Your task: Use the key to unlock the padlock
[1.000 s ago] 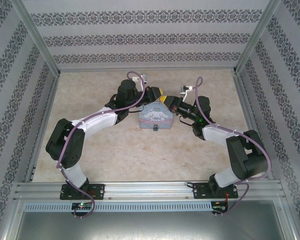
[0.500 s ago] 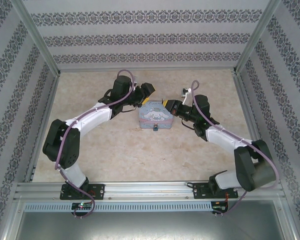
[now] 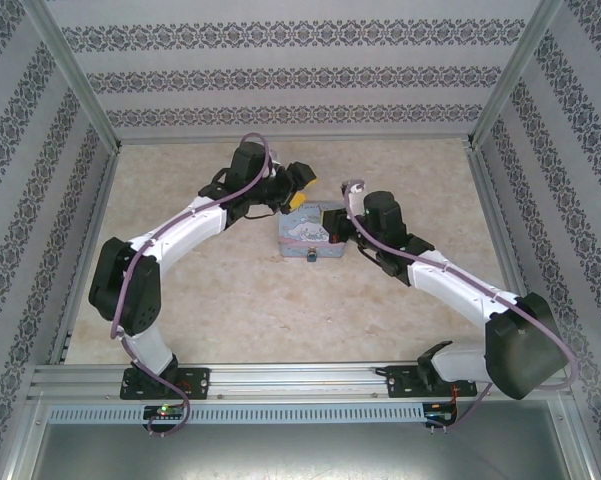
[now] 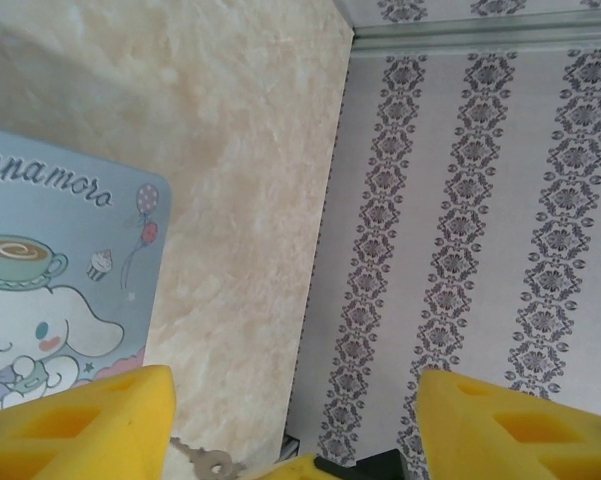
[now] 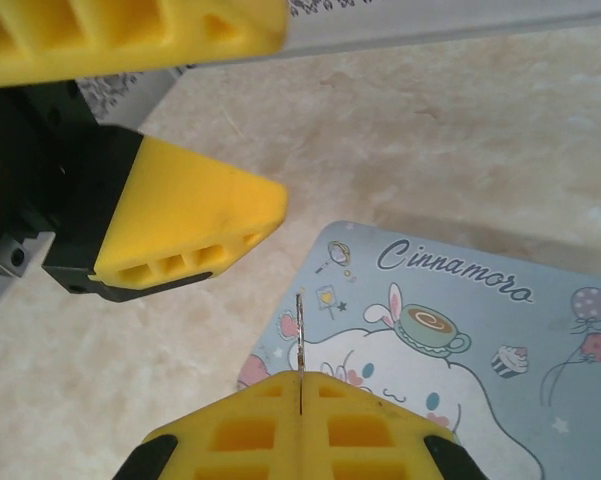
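The left gripper (image 3: 299, 181) has its jaws released and wide apart, grasping nothing. I judge that it is closing in on the key in the right gripper to take it. The tin lies between the two grippers. The padlock (image 3: 311, 255) sits at its near edge, well apart from both pairs of jaws. The right gripper (image 5: 300, 388) is clenched on the key (image 5: 299, 335). The thin blade sticks out ahead of the fingertips, probably so it can enter the keyhole. The top view gives the padlock's place. The right wrist view gives the blade, edge-on above the lid. The left wrist view gives a small silvery piece (image 4: 205, 461) low between the open jaws, maybe this key.
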Controlling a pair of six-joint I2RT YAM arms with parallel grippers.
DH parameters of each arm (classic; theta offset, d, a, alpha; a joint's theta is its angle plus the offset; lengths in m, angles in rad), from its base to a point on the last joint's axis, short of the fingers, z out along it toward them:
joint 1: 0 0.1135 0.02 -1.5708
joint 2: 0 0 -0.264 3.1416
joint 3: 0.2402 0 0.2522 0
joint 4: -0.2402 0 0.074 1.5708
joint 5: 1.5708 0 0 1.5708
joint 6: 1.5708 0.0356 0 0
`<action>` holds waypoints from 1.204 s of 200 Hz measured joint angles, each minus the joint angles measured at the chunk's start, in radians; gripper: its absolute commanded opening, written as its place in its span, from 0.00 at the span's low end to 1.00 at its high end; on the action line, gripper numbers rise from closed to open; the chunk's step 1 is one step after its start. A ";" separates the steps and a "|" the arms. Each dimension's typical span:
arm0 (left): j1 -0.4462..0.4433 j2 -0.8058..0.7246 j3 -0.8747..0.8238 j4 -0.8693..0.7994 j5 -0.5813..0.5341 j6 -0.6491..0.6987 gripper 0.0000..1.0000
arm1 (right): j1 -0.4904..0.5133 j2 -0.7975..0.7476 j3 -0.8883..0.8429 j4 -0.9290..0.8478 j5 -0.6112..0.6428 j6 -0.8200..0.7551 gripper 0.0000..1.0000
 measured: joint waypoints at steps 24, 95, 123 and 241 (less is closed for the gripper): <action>-0.018 0.023 0.012 -0.016 0.006 -0.006 0.58 | 0.040 0.000 0.007 -0.031 0.066 -0.072 0.00; -0.058 0.067 0.027 -0.055 0.012 -0.007 0.44 | 0.053 -0.004 0.009 -0.056 0.128 -0.137 0.00; -0.066 0.077 0.031 -0.056 0.015 -0.008 0.35 | 0.053 -0.004 0.009 -0.056 0.132 -0.140 0.00; -0.071 0.081 0.031 -0.059 0.013 -0.010 0.08 | 0.052 -0.003 0.013 -0.056 0.150 -0.140 0.00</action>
